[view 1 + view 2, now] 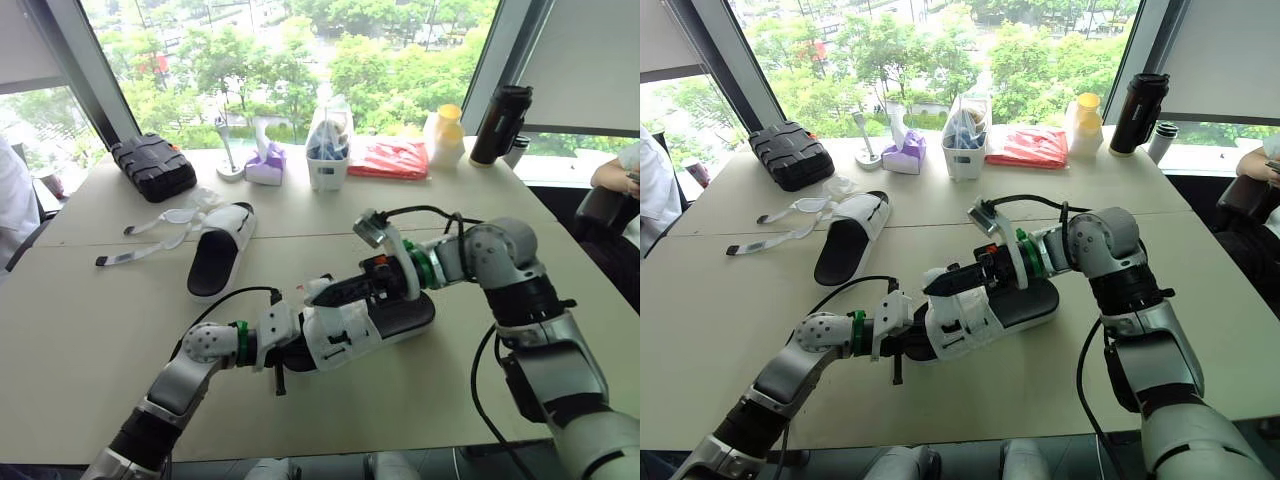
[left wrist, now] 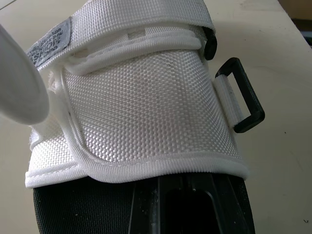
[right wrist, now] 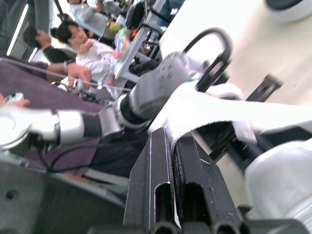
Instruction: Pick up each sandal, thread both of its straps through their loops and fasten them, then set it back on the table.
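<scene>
A black-soled sandal [image 1: 400, 318] with white woven straps lies at the table's middle front. My left gripper [image 1: 292, 352] is shut on the near end of its sole; in the left wrist view the white upper [image 2: 146, 107] and a black loop [image 2: 246, 100] sit just past my fingers [image 2: 146, 209]. From the right, my right gripper [image 1: 322, 292] is shut on a white strap [image 3: 214, 114] and holds it above the upper. A second sandal [image 1: 220, 248] lies farther back on the left. Its loose straps [image 1: 150, 240] are spread out to the left.
Along the far edge stand a black case [image 1: 152, 166], a purple tissue box [image 1: 266, 163], a white container [image 1: 328, 150], a red bag [image 1: 390, 158], a yellow-lidded bottle [image 1: 445, 135] and a black flask [image 1: 500, 123]. People sit at the table's left edge [image 1: 12, 200] and right edge [image 1: 620, 175].
</scene>
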### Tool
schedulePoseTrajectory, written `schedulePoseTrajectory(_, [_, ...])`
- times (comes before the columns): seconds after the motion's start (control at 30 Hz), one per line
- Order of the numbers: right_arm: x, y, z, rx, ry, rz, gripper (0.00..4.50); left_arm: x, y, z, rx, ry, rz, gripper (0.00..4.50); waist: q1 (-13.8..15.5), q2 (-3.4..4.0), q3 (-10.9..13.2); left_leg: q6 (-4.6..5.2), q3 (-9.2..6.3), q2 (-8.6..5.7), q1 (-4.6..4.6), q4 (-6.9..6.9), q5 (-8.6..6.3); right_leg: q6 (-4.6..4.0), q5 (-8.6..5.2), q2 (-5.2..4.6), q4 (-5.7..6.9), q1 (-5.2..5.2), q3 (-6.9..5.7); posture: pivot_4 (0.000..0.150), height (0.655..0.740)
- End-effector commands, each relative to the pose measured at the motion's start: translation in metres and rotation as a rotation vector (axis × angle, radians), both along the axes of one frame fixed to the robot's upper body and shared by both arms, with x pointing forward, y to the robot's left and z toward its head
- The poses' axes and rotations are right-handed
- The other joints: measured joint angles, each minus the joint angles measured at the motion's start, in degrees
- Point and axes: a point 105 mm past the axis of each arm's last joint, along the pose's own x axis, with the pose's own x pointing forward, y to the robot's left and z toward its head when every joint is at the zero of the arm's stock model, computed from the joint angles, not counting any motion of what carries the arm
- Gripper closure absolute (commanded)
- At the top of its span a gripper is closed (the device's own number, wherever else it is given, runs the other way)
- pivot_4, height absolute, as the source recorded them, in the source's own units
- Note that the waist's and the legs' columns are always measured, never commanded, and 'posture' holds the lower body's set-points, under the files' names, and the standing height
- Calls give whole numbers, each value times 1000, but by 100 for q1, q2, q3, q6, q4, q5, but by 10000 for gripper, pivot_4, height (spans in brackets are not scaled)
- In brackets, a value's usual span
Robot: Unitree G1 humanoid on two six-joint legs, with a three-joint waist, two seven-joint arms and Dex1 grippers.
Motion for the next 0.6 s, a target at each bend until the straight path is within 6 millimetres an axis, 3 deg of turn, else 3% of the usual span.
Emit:
schedulePoseTrajectory(0.03, [5, 8, 0, 11, -29, 11, 44331, -19, 1, -42, 100, 153, -18, 45000, -2, 1, 0, 0, 0, 0, 0, 0, 0, 0, 0, 0, 0, 0, 0, 1500, 7400])
schedulePoseTrajectory(0.23, [1, 15, -16, -10, -34, 45, 44331, -19, 2, -41, 102, 150, -15, 45000, -5, 1, -1, 0, 0, -1, 0, 0, 0, 0, 0, -1, 2, -2, 0, 1500, 7400])
schedulePoseTrajectory(0.6, [1, 9, -43, -67, -51, 56, 44331, -18, 4, -40, 104, 145, -8, 45000, -12, 1, -2, 0, 0, 0, 3, 0, 0, 1, 0, 0, 3, 0, 0, 1500, 7400])
